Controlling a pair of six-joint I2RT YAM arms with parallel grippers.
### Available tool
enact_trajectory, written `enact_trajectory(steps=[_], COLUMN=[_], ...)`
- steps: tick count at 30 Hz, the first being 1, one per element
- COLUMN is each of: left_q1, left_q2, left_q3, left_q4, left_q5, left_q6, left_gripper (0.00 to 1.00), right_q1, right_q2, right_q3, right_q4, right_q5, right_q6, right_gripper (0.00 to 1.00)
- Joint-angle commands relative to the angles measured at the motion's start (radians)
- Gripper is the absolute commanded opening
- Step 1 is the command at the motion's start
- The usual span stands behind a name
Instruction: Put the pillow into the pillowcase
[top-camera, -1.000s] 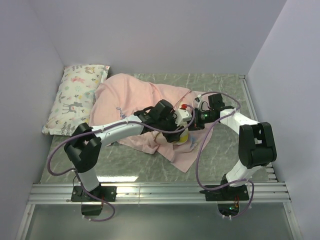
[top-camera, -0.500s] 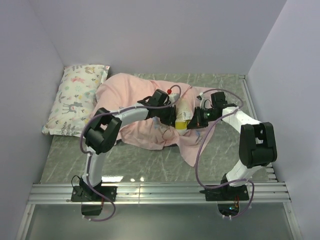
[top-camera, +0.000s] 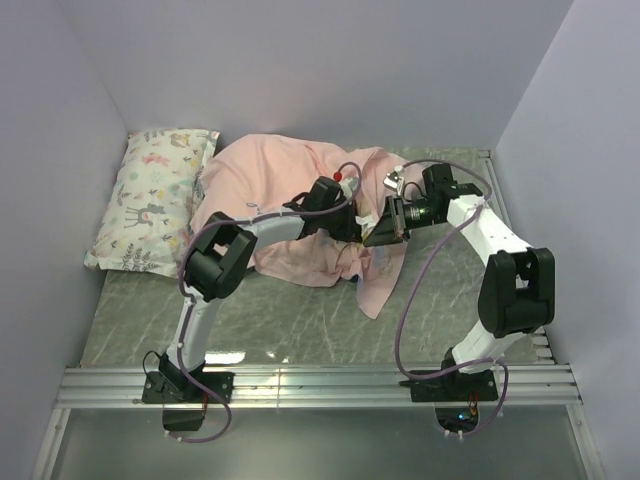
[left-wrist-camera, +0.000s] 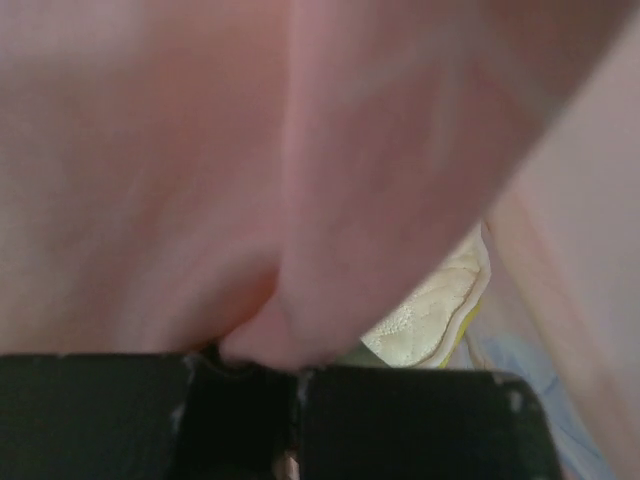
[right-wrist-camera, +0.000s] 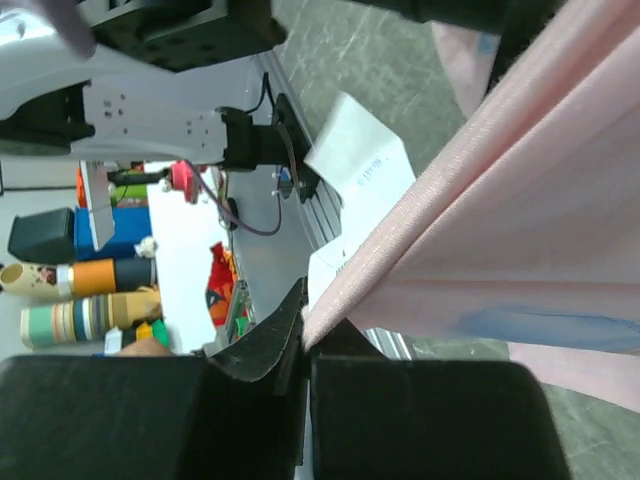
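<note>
Both arms bend inward. The left claw (left-wrist-camera: 252, 368) and, at its 3 o'clock, the right claw (right-wrist-camera: 305, 348) each pinch the pillowcase (top-camera: 270, 185). The pillow (left-wrist-camera: 432, 310) peeks from inside. The white tag (right-wrist-camera: 360, 165) has words too small to read.

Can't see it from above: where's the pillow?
The pillow lies mostly under the pillowcase, centre of the top view; the left wrist view shows one corner.

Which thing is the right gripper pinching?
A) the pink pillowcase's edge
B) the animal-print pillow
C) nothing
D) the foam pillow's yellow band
A: in the right wrist view the right gripper is shut on a taut edge of the pink pillowcase.
</note>
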Motion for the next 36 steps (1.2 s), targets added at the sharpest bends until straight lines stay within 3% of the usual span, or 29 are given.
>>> enact_trajectory(steps=[1,3,4,5,6,7,9,12,18,23,28,36], left_q1=[0.049,0.035,0.027,0.018,0.006,0.000,-0.017,-0.031,0.029,0.024,0.027,-0.008], left_q2=[0.021,-0.023,-0.049,-0.078,-0.144,-0.178,-0.284,-0.431,-0.623,-0.648,-0.591,-0.430], left_q3=[-0.026,-0.059,-0.110,-0.138,-0.167,-0.222,-0.253,-0.298,-0.324,-0.296,-0.289,-0.211], left_q4=[0.138,0.190,0.251,0.276,0.297,0.320,0.269,0.089,-0.179,-0.285,-0.227,-0.108], left_q5=[-0.140,-0.036,-0.006,0.020,0.085,0.126,0.163,0.135,-0.044,-0.222,-0.157,-0.060], left_q6=[-0.070,-0.089,-0.089,-0.086,-0.084,-0.069,-0.019,0.186,0.374,0.494,0.466,0.345], left_gripper=[0.00,0.02,0.08,0.18,0.37,0.46,0.60,0.72,0.75,0.73,0.69,0.69], right_q1=[0.015,0.013,0.007,0.001,-0.008,-0.028,-0.053,-0.099,-0.128,-0.116,-0.044,-0.067], right_q2=[-0.041,-0.024,-0.017,-0.009,0.003,0.013,0.026,0.046,0.057,0.080,0.143,0.135], right_q3=[0.030,0.037,0.054,0.063,0.082,0.093,0.132,0.181,0.167,0.085,0.004,-0.002], right_q4=[-0.209,-0.130,-0.104,-0.037,-0.010,0.019,0.071,0.068,0.030,0.096,0.185,0.104], right_q5=[-0.151,-0.113,-0.095,-0.070,-0.041,-0.024,0.026,0.094,0.209,0.188,0.220,0.229], right_q6=[-0.047,0.025,0.051,0.085,0.138,0.166,0.214,0.222,0.166,0.194,0.232,0.163], right_gripper=[0.00,0.00,0.00,0.00,0.00,0.00,0.00,0.00,0.00,0.00,0.00,0.00])
